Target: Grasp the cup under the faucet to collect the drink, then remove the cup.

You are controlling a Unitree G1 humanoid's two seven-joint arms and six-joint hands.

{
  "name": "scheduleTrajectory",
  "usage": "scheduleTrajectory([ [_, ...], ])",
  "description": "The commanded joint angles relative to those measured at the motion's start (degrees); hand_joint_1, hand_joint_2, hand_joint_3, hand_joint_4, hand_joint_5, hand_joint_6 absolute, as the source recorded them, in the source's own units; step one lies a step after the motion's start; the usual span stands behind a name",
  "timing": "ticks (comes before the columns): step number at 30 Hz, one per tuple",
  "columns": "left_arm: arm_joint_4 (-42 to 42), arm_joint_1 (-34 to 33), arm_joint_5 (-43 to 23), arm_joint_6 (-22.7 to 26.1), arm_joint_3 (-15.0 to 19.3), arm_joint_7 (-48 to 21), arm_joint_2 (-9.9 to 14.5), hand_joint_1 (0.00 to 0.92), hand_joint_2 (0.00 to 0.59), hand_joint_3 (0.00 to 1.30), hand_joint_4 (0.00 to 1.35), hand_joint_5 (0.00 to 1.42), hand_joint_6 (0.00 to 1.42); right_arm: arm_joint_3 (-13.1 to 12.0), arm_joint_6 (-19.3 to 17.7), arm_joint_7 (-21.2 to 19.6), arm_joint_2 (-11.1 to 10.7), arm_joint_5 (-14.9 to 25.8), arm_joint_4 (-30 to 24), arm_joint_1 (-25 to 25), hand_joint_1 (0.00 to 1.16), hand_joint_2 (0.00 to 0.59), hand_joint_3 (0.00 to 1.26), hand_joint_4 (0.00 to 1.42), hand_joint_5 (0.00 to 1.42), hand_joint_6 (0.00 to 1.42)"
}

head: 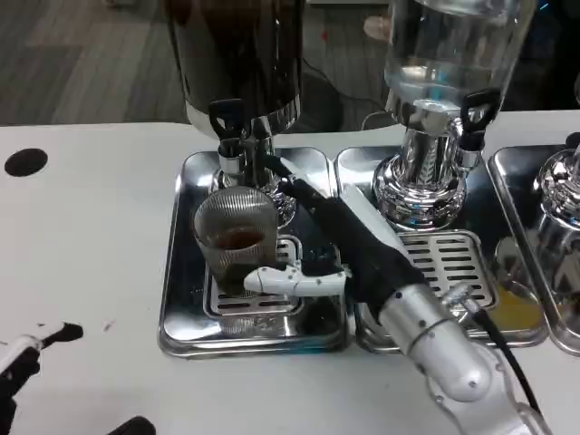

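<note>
Surface: white, carrying the steel trays; a black round mark sits near its left edge.
Dispenser: dark drink inside, black-handled faucet directly above the cup.
Tray: shiny steel with a slotted grate, under the dark dispenser.
Right hand: reaches in from the right; one white finger lies against the cup's lower front, dark fingers pass behind it, not yet gripping the cup.
Cup: clear ribbed glass, upright on the grate, a shallow layer of brown drink inside.
Left hand: at the lower-left edge, only fingertips visible; cannot tell its state.
</note>
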Motion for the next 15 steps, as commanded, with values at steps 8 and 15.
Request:
scheduleTrajectory([
  [8, 0.25, 2.05, -0.47, -2.69, 2.21, 0.01, -1.99, 0.000, 0.055, 0.34, 0.26, 0.39, 0.62, 0.47, -5.15, -6.53, 2.82, -1.46, 9.60, -3.87, 0.73, 0.043, 0.05, 0.03, 0.04, 0.01],
  [15, -0.08, 2.44, -0.09, -3.01, 2.03, -0.40, -2.75, 0.000, 0.055, 0.34, 0.26, 0.39, 0.62, 1.18, -6.92, -9.73, 4.10, -2.21, 14.29, -5.13, 0.74, 0.063, 0.05, 0.04, 0.05, 0.01],
])
